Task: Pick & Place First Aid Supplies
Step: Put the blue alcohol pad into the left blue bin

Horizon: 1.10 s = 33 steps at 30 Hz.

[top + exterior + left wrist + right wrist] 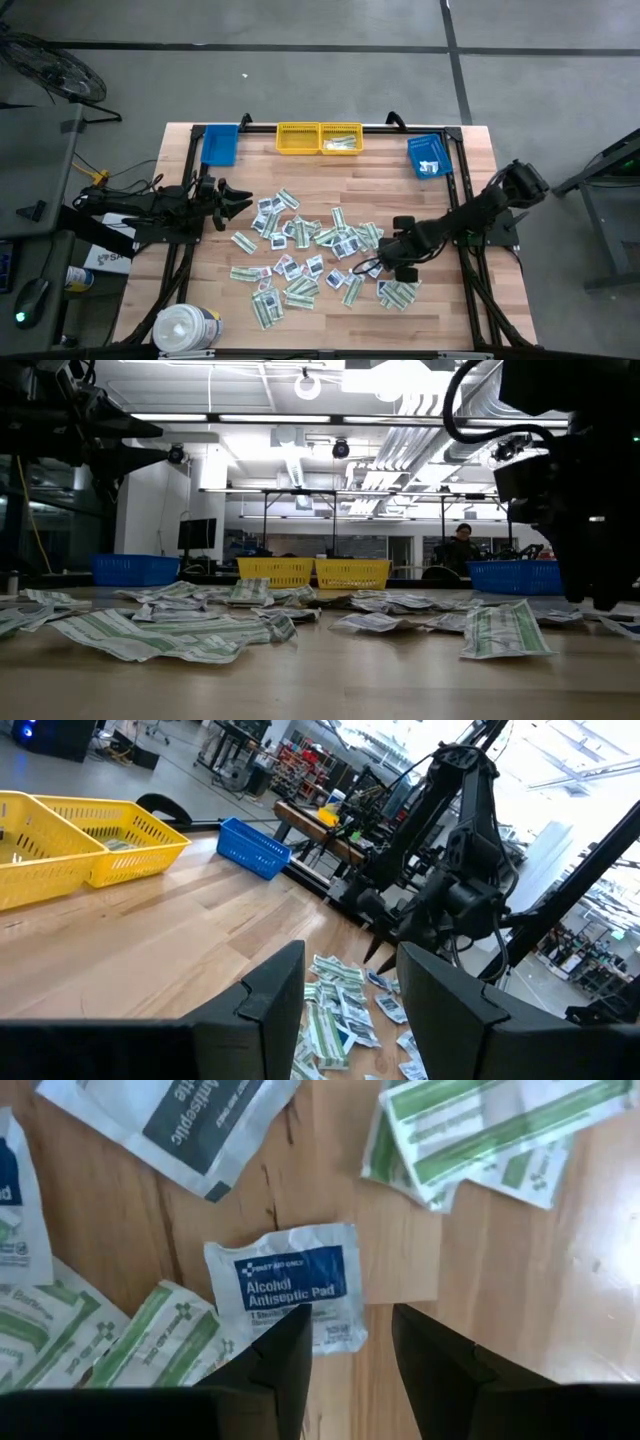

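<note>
Several small flat paper packets (310,250) lie scattered over the middle of the wooden table: long green-white strips and squarish white ones with blue marks. My right gripper (384,266) points down at the right side of the scatter. It is open, and its fingers (285,1345) stand low over a white "Alcohol Antiseptic Pad" packet (290,1280) lying flat on the wood. In the low view it hangs close to the tabletop (600,595). My left gripper (238,197) is open and hovers above the table at the scatter's left side, aimed across it (350,995). My right gripper comes from above, pointing down, at the near edge (335,1335) of the alcohol pad packet. One finger covers that edge in the wrist view. I cannot tell whether it touches the packet, which lies flat on the table.
Two yellow bins (320,138) stand at the far edge, with a blue bin on the left (220,143) and another on the right (430,155). A big white round tub (185,328) sits at the near left corner. Bare wood lies between the packets and the bins.
</note>
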Tool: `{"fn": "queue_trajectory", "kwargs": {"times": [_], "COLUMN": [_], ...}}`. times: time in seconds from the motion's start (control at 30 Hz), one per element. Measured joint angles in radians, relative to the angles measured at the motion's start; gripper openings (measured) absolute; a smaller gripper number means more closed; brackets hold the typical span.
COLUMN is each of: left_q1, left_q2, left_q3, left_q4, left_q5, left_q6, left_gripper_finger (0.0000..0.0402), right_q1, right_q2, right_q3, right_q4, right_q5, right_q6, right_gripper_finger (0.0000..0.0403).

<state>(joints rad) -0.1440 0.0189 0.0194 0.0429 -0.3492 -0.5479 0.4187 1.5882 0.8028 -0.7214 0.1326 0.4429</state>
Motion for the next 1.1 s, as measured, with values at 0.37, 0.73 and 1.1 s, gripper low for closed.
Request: {"fn": "queue_trajectory", "kwargs": {"times": [0.37,0.73,1.1], "left_q1": [0.0,0.0,0.0], "left_q2": [0.0,0.0,0.0], "left_q3": [0.0,0.0,0.0], "left_q4": [0.0,0.0,0.0], "left_q5": [0.0,0.0,0.0], "left_q6": [0.0,0.0,0.0], "left_gripper_finger": [0.0161,0.0161,0.0161], "right_q1": [0.0,-0.04,-0.04], "right_q2": [0.057,0.06,0.001], "right_q3": [0.004,0.002,-0.004], "right_q4": [0.058,0.071,0.074], "right_q5": [-0.037,-0.117,-0.024], "right_q6": [-0.021,-0.032,-0.013], "right_gripper_finger": [0.0126,0.0027,0.0002]}}
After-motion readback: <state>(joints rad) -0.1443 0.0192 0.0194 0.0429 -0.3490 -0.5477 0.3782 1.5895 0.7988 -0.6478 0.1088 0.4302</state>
